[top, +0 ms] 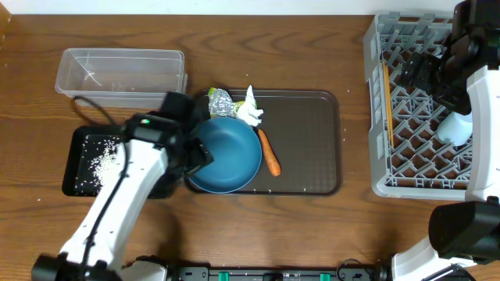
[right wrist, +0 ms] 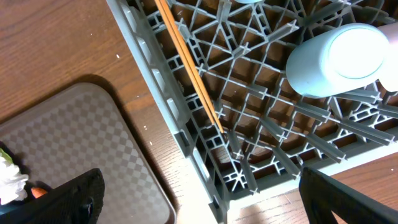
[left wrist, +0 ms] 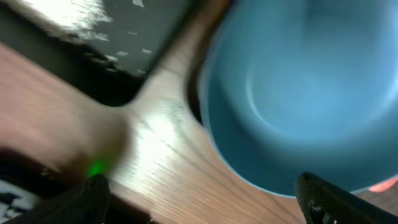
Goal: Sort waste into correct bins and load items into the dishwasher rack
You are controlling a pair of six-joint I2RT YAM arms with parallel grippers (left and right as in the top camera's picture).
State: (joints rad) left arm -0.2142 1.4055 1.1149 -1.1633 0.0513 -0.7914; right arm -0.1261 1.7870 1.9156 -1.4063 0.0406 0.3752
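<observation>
Left gripper [left wrist: 202,186] spread wide at plate [top: 230,156] left rim, on brown tray [top: 312,156]. Foil [top: 220,102], tissue [top: 250,112] and carrot [top: 269,153] lie beside the plate. Right gripper [right wrist: 200,176] released over rack [top: 375,117], which holds chopsticks [right wrist: 189,68] and cup [right wrist: 339,59]. Rice [top: 103,160] in black tray [top: 74,183].

I see a dark blue plate [top: 230,156], an orange carrot [top: 269,153], a brown checker-patterned tray [top: 308,140] and a grey lattice rack [top: 414,125].

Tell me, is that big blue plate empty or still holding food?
Empty, where visible: the blue plate shows bare surface from overhead; rice grains lie in the black tray beside it.
</observation>
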